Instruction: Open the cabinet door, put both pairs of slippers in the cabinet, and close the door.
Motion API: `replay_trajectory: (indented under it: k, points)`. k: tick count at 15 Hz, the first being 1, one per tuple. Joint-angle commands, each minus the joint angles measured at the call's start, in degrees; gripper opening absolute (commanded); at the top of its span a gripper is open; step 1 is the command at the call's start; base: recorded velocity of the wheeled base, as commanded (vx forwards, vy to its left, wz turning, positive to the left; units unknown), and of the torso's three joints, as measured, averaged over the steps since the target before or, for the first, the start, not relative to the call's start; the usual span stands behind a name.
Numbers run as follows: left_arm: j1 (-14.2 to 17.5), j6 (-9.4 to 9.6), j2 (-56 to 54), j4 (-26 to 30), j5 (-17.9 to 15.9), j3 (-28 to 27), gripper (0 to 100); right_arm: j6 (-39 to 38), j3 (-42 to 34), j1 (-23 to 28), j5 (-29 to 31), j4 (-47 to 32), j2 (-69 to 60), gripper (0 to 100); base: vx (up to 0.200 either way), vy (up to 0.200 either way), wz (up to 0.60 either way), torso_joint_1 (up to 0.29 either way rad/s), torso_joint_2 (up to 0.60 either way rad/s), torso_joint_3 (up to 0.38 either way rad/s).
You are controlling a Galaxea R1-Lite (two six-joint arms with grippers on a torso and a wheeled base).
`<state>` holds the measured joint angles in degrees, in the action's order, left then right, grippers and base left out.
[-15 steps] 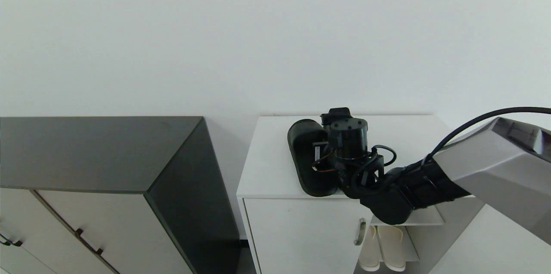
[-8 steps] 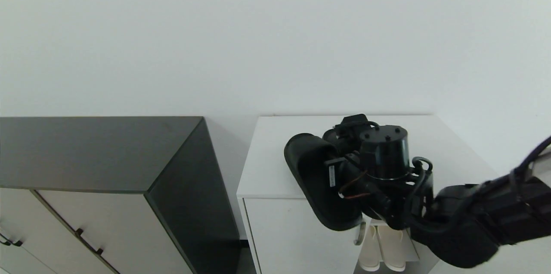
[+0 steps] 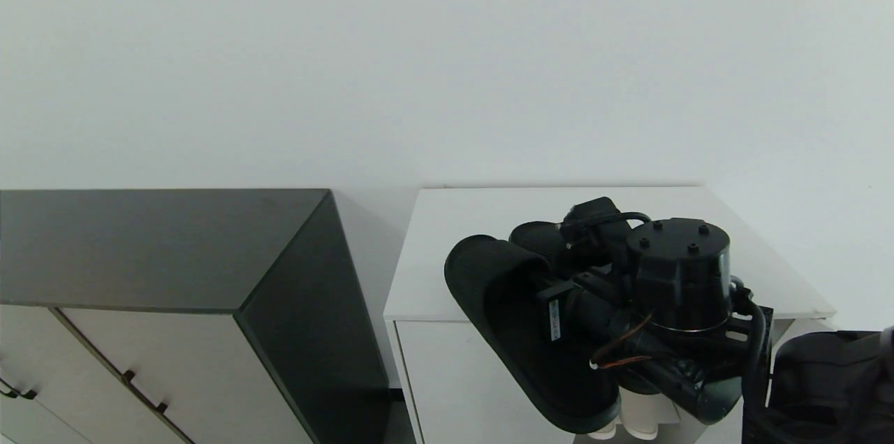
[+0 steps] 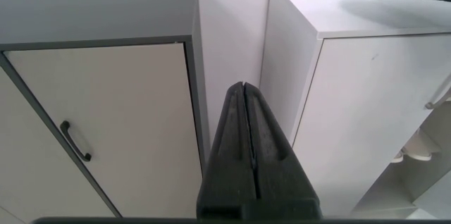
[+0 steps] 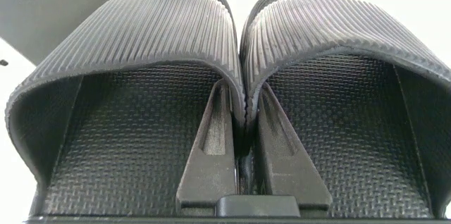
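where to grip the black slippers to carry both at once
Pinch the two touching inner strap walls of the black slippers together, jaws sliding in from the heel end, one per slipper. Side by side, those walls meet; the right gripper holds them so.

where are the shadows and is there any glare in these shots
Head view: even, soft light on the wall, no glare; the black slippers read as a dark mass. Left wrist view: a soft shadow on the white cabinet's top under a slipper. Right wrist view: deep shade under the slipper straps.
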<state>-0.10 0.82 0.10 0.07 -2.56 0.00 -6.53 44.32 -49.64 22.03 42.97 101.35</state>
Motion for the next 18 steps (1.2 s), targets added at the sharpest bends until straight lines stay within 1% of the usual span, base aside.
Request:
replay_trajectory:
  k: [1,2,11,18]
  points:
    - [0.01,-0.03,-0.01,0.01,0.01,0.00,0,0.03,-0.03,-0.11,0.03,0.01,-0.10,0,0.000,0.000,0.00,0.000,0.00,0.000]
    - [0.01,-0.03,-0.01,0.01,0.01,0.00,0,0.03,-0.03,-0.11,0.03,0.01,-0.01,0,0.000,0.000,0.00,0.000,0.00,0.000]
    - [0.01,0.06,-0.01,0.01,0.01,0.00,0,0.03,-0.38,-0.11,0.21,0.18,0.95,0,-0.200,0.000,0.00,0.001,0.00,0.005]
    - [0.01,-0.03,-0.01,-0.07,0.01,0.00,0,0.03,-0.82,-0.02,0.21,0.27,0.95,0,0.000,0.000,0.00,0.000,0.00,0.000]
